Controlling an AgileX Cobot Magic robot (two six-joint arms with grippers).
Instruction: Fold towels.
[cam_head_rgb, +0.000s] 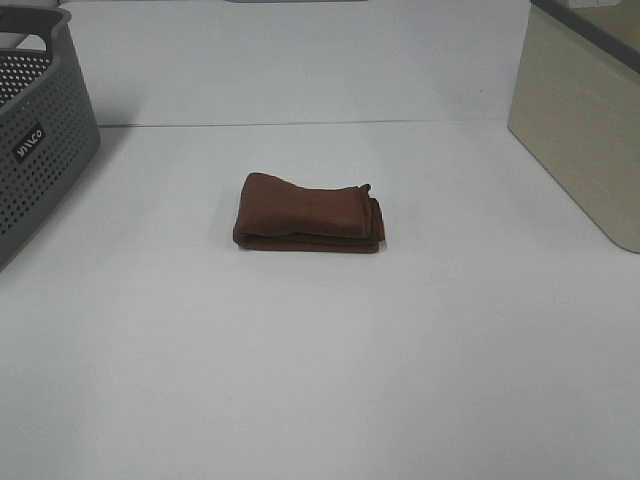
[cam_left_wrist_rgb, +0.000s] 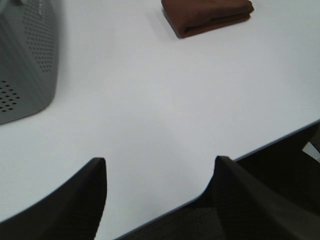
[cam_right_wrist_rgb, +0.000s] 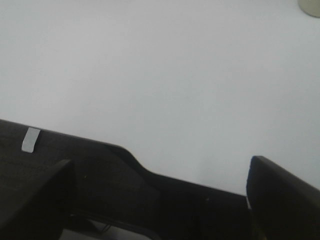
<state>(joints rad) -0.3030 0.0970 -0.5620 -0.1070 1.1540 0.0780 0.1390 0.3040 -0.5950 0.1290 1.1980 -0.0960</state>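
Observation:
The dark reddish-brown towel (cam_head_rgb: 309, 213) lies folded into a compact stack in the middle of the white table. It also shows in the left wrist view (cam_left_wrist_rgb: 207, 15), far from the fingers. My left gripper (cam_left_wrist_rgb: 160, 195) is open and empty, hanging over the table's front edge. My right gripper (cam_right_wrist_rgb: 160, 200) is open and empty, also at the front edge, with only bare table ahead. Neither gripper shows in the exterior high view. The towel's white tag is hidden.
A grey perforated basket (cam_head_rgb: 35, 140) stands at the far left, also in the left wrist view (cam_left_wrist_rgb: 25, 60). A beige bin (cam_head_rgb: 585, 120) stands at the far right. The table's front edge (cam_left_wrist_rgb: 280, 142) runs close to both grippers.

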